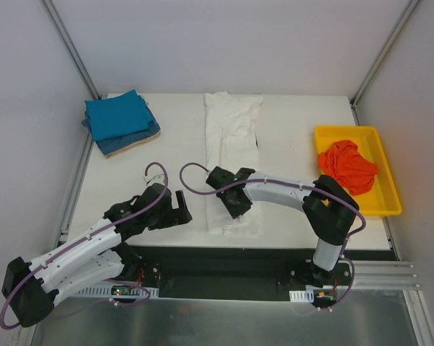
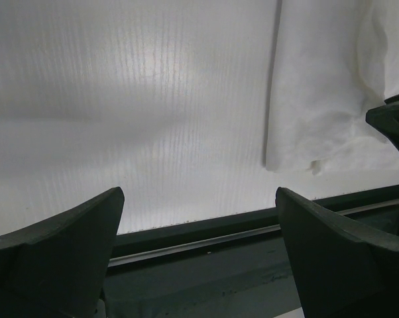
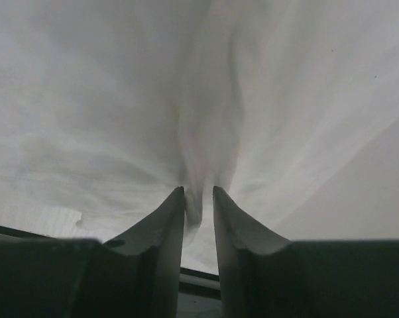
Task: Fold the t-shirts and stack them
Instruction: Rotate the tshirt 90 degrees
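Two grippers work at the near end of the white t-shirt, which lies as a long narrow strip on the table, running from 12 o'clock to 6 o'clock in the overhead view. Right gripper: fingers pressed almost together, pinching a raised ridge of white cloth near the strip's 6 o'clock end, roughly mid-width. Left gripper: fingers spread wide, holding nothing, low over the table's near edge just at 9 o'clock of the strip's near-left corner. Folded stack, teal-blue uppermost with a tan layer beneath, sits at 10 o'clock. Orange-red t-shirt lies crumpled in the yellow tray at 3 o'clock. Assessment: the step in hand appears to be folding the strip end over end, near hem toward 12 o'clock. A single central pinch would likely let both corners sag and the layers slide apart. Recommended: the left gripper takes the near-left corner through every layer, both lift only just clear, travel together toward 12 o'clock, and lay hem on edge squarely. Whether the present pinch holds all layers cannot be told.
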Controlling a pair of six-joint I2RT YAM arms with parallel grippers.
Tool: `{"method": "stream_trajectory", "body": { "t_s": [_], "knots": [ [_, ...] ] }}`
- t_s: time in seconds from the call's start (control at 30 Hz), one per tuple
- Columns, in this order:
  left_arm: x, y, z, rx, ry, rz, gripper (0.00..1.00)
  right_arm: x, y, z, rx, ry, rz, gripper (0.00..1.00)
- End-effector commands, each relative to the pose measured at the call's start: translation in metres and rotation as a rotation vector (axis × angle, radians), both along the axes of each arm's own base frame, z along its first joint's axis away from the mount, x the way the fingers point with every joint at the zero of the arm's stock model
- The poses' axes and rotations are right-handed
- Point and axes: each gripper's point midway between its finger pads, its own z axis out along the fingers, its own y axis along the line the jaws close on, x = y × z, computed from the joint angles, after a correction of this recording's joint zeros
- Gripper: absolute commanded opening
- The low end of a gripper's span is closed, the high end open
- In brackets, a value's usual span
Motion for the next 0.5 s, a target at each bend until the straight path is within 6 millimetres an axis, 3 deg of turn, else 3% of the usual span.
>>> {"method": "stream_trajectory", "body": {
  "t_s": [0.0,0.07,0.17,0.33,0.47],
  "knots": [
    [0.001,0.002,0.000,0.012,-0.011,0.015,0.99,0.000,-0.001,0.001,-0.024,0.003,-0.036,0.23],
    [0.001,0.003,0.000,0.013,-0.013,0.018,0.99,-0.006,0.001,0.002,-0.009,0.033,-0.050,0.10],
    [0.001,0.005,0.002,0.016,-0.017,0.018,0.99,-0.020,0.012,0.011,0.079,0.091,-0.071,0.01],
    [0.002,0.006,0.006,0.019,-0.031,0.016,0.99,-0.042,0.053,0.051,0.340,0.192,-0.052,0.01],
    [0.003,0.008,0.012,0.031,-0.047,-0.002,0.99,-0.051,0.075,0.073,0.452,0.254,-0.051,0.01]
  ]
}}
